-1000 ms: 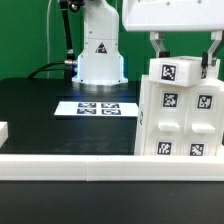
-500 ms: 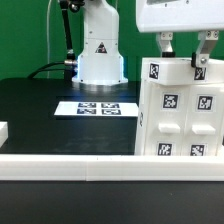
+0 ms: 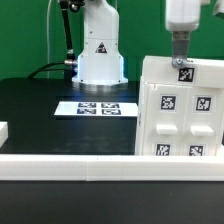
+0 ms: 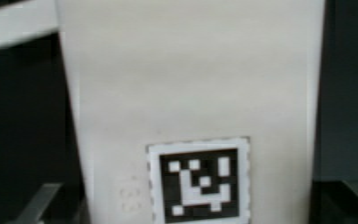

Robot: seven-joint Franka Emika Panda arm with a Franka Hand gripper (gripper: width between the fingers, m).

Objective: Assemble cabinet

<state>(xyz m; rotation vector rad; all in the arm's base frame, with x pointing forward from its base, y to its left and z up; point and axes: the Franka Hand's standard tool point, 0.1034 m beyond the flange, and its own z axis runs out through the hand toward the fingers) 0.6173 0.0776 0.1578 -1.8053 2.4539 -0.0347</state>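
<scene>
The white cabinet body (image 3: pixel 180 115) with several black-and-white tags stands at the exterior view's right, near the front rail. My gripper (image 3: pixel 183 64) comes down from above onto a separate white block on top of it, seen edge-on, just above the top tag. In the wrist view the white block (image 4: pixel 185 90) with one tag fills the space between my dark fingers (image 4: pixel 46 203), which sit against its two sides. The gripper is shut on the white block. A loose piece shows in my gripper.
The marker board (image 3: pixel 97 107) lies flat on the black table in front of the white robot base (image 3: pixel 100 50). A white rail (image 3: pixel 70 163) runs along the front edge. A small white block (image 3: pixel 3 130) sits at the exterior view's left edge.
The gripper has turned about its vertical axis from broadside to edge-on. The cabinet body kept its orientation, and its face is about as wide in view as before.
</scene>
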